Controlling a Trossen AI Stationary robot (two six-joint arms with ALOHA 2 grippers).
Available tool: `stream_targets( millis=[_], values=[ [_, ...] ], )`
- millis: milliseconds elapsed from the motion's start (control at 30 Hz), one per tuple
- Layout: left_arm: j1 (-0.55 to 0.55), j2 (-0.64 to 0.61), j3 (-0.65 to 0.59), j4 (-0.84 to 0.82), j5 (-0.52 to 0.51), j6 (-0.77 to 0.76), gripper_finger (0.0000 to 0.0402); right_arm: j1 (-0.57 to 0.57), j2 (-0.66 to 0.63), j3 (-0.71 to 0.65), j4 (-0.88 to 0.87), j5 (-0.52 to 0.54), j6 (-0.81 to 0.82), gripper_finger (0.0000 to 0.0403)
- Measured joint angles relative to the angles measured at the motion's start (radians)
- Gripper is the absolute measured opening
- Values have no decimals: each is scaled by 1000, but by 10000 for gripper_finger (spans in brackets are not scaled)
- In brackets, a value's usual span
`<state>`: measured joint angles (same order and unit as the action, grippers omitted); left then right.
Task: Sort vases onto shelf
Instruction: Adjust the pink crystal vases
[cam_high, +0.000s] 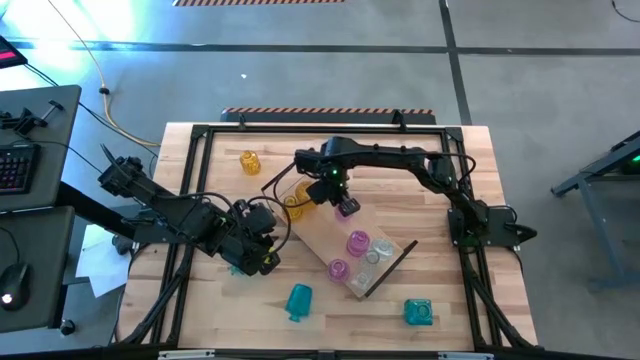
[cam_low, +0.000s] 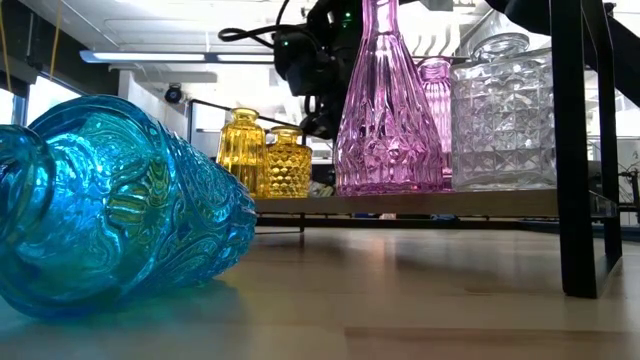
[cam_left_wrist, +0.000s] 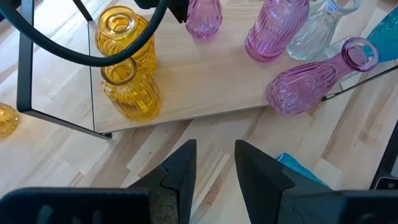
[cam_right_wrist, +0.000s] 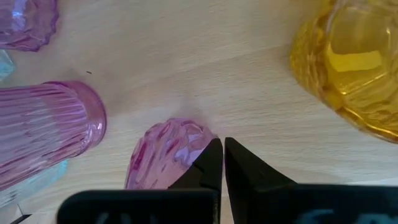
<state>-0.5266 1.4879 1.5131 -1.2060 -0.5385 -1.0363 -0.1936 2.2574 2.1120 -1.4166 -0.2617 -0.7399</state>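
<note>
The right arm reaches from the desk's (cam_high: 200, 310) three o'clock edge in a long bend toward the centre, its wrist tipped down over the ten o'clock end of the shelf (cam_high: 318, 240), which lies slanted across the middle of the desk. The right hand (cam_right_wrist: 217, 152) is clenched, its two fingertips closed on nothing just above a small pink vase (cam_right_wrist: 165, 152) that stands on the board between two amber vases (cam_high: 297, 200) and the other pink vases (cam_high: 357, 243). A clear vase (cam_high: 381, 248) stands beside those pink ones near the shelf's four o'clock end. The left arm comes in from nine o'clock and is held high above the desk, its left hand (cam_left_wrist: 213, 163) just off the shelf's long edge, fingers partly apart and grasping nothing, pointed at the board. Off the shelf, one amber vase (cam_high: 250, 162) stands at eleven o'clock, a teal vase (cam_high: 298, 300) lies on its side at six o'clock, and another teal vase (cam_high: 418, 312) stands at five o'clock.
</note>
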Motion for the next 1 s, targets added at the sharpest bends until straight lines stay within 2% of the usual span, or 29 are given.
stream_targets(
  millis=[1000],
  values=[
    [-36,1,0,-1,-23,-3,104,10,0,0,-145,28,76,0]
  ],
)
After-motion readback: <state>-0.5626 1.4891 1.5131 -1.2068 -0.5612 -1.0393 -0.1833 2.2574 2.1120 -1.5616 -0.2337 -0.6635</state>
